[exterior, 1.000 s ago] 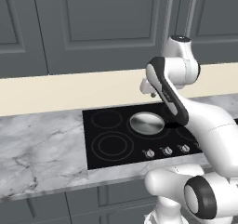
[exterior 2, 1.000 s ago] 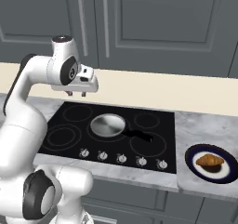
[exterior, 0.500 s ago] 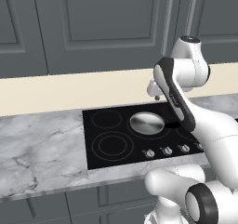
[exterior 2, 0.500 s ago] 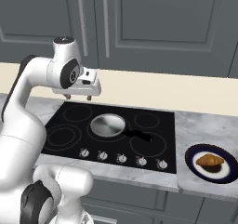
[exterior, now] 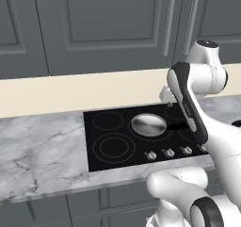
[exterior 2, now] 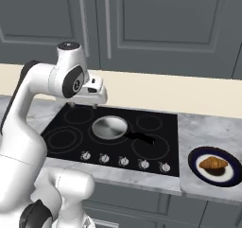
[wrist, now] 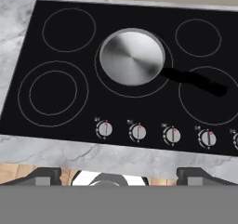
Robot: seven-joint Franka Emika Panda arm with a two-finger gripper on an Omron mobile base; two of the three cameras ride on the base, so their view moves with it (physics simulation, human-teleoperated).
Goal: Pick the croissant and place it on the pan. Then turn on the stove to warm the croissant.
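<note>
The croissant [exterior 2: 213, 163] lies on a dark blue plate [exterior 2: 193, 163] on the marble counter, right of the stove [exterior 2: 156, 144]. The silver pan [exterior 2: 109, 127] sits on the stove's middle burner with its black handle [wrist: 195, 81] pointing right. My gripper [exterior 2: 82, 105] hovers high above the stove's front edge, in front of the pan and far from the croissant. It is open with nothing between its fingers. From the hand view, the pan [wrist: 132, 56] lies below and ahead, and the gripper [wrist: 120, 175] has its tips wide apart. The left base view shows the pan [exterior: 148, 125] on the stove [exterior: 113, 148].
A row of small silver knobs [wrist: 138, 132] runs along the stove's front edge. Marble counter [exterior: 42, 150] stretches to the left of the stove. A cream backsplash and grey cabinet doors [exterior 2: 165, 28] stand behind.
The gripper has stayed open. The hand has moved right and down, high over the front of the stove. Pan and croissant have not moved.
</note>
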